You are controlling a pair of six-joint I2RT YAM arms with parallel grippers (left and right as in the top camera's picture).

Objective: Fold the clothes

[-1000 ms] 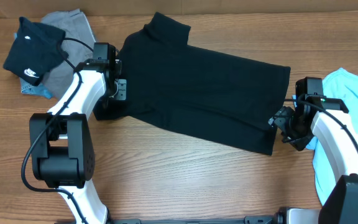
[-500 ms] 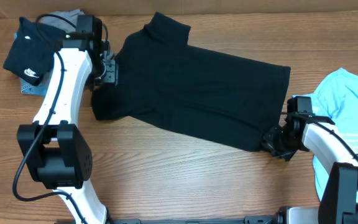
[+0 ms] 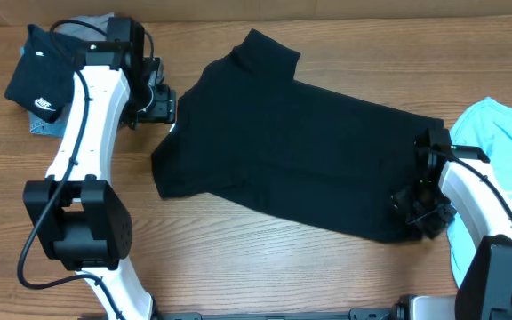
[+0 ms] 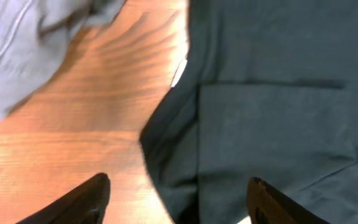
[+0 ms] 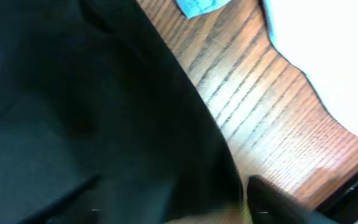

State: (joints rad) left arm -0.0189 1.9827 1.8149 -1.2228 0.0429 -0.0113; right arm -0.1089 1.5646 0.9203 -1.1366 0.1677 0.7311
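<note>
The clothes, a large plain black T-shirt (image 3: 300,151), lie spread slantwise across the wooden table (image 3: 265,267), collar toward the left. My left gripper (image 3: 164,105) hovers at the shirt's left edge. In the left wrist view its jaws (image 4: 178,190) stand wide open, with the shirt's edge (image 4: 278,124) lying loose between the two fingers. My right gripper (image 3: 420,212) is at the shirt's right lower corner. In the right wrist view dark fabric (image 5: 73,93) fills the space between the wide-apart jaws of that gripper (image 5: 173,190), and its left finger is hard to make out against the cloth.
A small black garment with a white logo (image 3: 43,76) lies on a grey garment (image 3: 105,31) at the back left; the grey cloth (image 4: 23,43) is close to my left gripper. A light blue garment (image 3: 505,142) lies at the right edge, beside my right arm.
The whole shirt has slid to the right and its left side has spread out. My left gripper has opened and let go of the shirt's left edge. The right gripper shut, pulled right, then opened.
</note>
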